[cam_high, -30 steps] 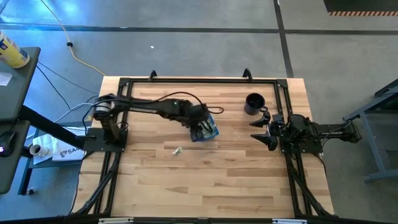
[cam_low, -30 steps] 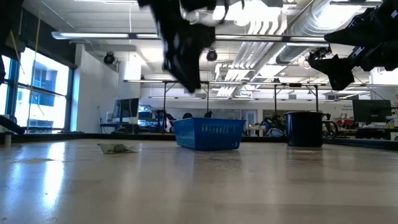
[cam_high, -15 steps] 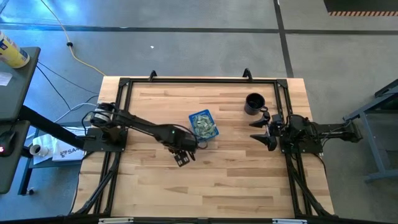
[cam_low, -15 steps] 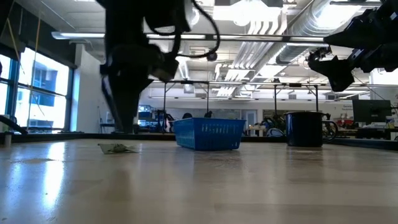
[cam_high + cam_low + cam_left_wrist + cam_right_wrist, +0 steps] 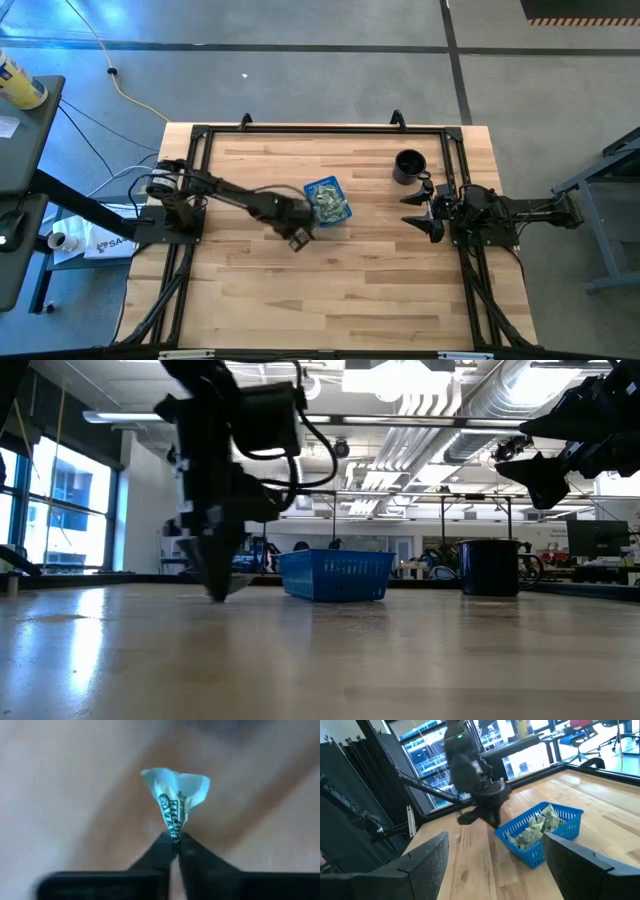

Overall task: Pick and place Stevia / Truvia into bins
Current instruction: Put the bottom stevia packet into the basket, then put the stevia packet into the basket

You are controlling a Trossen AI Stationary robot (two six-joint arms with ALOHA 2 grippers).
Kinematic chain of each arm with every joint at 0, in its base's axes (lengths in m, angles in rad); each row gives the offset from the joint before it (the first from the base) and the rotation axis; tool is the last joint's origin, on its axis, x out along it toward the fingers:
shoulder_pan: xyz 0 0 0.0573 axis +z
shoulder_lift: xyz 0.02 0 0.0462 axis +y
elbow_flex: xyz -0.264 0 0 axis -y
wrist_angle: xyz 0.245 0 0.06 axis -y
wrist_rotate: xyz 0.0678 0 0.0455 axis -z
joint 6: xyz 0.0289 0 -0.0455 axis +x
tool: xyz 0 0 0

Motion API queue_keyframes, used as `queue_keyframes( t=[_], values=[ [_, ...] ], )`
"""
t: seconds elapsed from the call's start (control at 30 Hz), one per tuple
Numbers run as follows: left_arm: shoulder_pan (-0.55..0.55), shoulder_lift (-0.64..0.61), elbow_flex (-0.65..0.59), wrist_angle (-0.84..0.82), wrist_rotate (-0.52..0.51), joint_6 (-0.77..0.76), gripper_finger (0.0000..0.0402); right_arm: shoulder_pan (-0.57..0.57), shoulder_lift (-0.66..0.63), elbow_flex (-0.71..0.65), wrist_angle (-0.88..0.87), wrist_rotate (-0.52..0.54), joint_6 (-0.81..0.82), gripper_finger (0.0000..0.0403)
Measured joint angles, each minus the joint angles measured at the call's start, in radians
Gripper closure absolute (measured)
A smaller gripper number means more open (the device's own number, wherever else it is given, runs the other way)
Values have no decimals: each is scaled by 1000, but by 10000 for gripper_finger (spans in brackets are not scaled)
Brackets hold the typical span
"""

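Wooden table, butcher-block top, black frame at its edges.

Left gripper: fingers pinched together on one crumpled Stevia packet, pale green and white, held low over the table just beside the blue tray.

Blue tray: mid-table, holding a heap of similar packets.

Black mug: near the right arm.

Right gripper: waiting at the table's right edge, fingers spread apart, holding nothing.
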Motion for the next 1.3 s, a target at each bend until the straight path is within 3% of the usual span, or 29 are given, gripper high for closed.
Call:
queue_keyframes(
  t=[0.07, 0.27, 0.43, 0.57, 0.73, 0.87, 0.93, 1.07, 1.2, 1.3],
  values=[
    [46, 6, 31, 7, -15, 43, 371, 0, 0, 0, 0, 0, 0, 96],
    [145, -49, 297, -43, -8, 224, 369, 0, -2, 0, 3, 0, 0, 96],
    [188, -24, 508, -44, -12, 391, 369, 0, -2, 0, 3, 0, 0, 96],
    [205, 47, 540, -152, 13, 389, 369, 0, -2, 0, 3, 0, 0, 96],
    [200, 86, 560, -10, 93, 401, 369, 0, -13, 0, 3, 0, 0, 96],
    [202, 186, 551, 48, 93, 403, 366, 0, -13, 0, 2, 0, 0, 96],
    [203, 207, 553, 53, 70, 380, 334, 0, -13, 0, 2, 0, 0, 96],
    [202, 209, 572, 14, 59, 346, 225, 0, -15, 0, 3, 0, 0, 96],
    [204, 189, 695, 7, 45, 387, 126, 0, -17, 0, 8, 0, 0, 96],
    [215, 215, 770, 28, 71, 475, 84, 0, -24, 0, 14, 1, 0, 96]
  ],
)
